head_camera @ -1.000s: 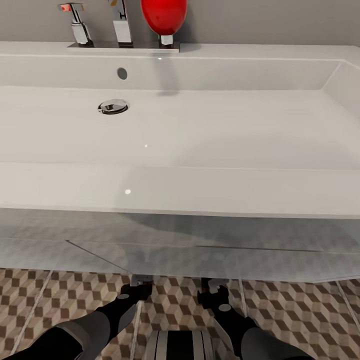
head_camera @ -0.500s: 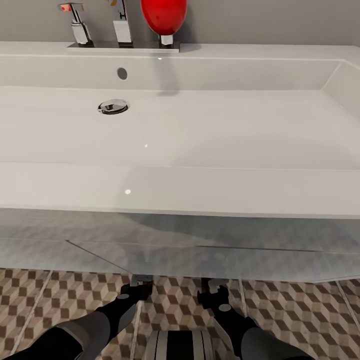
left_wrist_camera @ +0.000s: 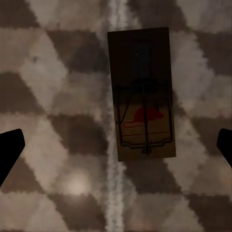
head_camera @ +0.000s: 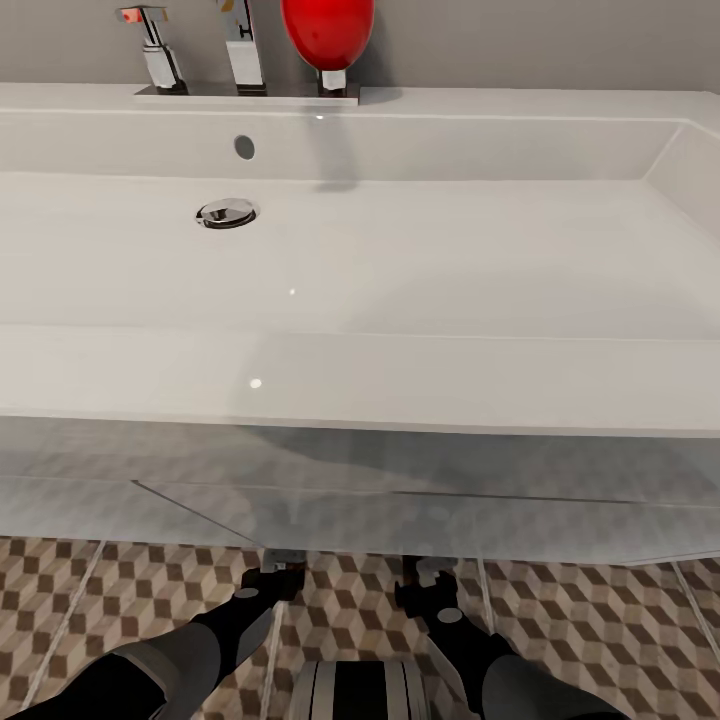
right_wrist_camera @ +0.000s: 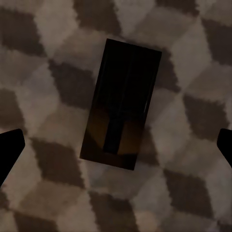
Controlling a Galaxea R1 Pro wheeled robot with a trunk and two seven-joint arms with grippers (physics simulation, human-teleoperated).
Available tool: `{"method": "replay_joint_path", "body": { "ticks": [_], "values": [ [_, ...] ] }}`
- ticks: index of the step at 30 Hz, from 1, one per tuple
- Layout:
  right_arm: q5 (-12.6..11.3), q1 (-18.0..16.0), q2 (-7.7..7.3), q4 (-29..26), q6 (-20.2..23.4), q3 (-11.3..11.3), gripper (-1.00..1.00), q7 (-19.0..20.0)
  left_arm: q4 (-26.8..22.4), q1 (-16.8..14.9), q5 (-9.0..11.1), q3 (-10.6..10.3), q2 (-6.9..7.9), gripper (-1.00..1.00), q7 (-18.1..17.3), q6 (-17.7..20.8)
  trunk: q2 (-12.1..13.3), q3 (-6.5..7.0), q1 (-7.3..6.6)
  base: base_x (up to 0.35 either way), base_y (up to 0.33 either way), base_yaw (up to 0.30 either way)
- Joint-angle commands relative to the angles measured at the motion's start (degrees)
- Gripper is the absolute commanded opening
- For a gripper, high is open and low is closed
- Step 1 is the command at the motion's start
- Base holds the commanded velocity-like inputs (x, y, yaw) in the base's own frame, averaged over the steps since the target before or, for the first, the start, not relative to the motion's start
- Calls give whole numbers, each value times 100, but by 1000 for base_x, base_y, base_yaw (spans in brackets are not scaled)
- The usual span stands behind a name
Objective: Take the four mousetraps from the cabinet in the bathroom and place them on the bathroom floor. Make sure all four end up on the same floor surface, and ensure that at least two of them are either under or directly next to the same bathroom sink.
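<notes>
The white sink point(head_camera: 360, 370) spans the head view, with a chrome tap point(head_camera: 243, 45) and a round drain point(head_camera: 227, 212). Below its front edge, my left gripper point(head_camera: 274, 572) and right gripper point(head_camera: 428, 582) hang over the cube-patterned bathroom floor point(head_camera: 130, 590). In the left wrist view a mousetrap point(left_wrist_camera: 142, 92) with black wire and a red mark lies flat on the tiles, and the left gripper point(left_wrist_camera: 120, 142) is open above it. Another mousetrap point(right_wrist_camera: 122, 101), dark in shadow, lies flat on the floor in the right wrist view under the open right gripper point(right_wrist_camera: 120, 140). The cabinet is in view below the basin.
A red rounded object point(head_camera: 328, 30) stands on the ledge behind the basin beside a second chrome fitting point(head_camera: 155, 45). The sink's underside overhangs the floor just ahead of both grippers. My base point(head_camera: 355, 690) shows between the arms.
</notes>
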Motion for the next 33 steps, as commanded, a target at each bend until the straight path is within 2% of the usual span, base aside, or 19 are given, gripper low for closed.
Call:
{"method": "replay_joint_path", "body": {
  "ticks": [1,22,33],
  "values": [
    [25,-3,0,8,-4,42,100,-45,4,-2,42,-49,-2,100,21,-17,-1,-3,-1,0,0,0],
    [25,-3,0,7,-4,45,100,-44,4,-4,34,-49,-11,100,32,-20,-1,-3,-1,-5,0,0],
    [25,-3,0,8,-4,44,100,-45,12,-2,48,-42,-27,100,52,-16,-1,-3,-1,-249,0,0]
  ]
}}
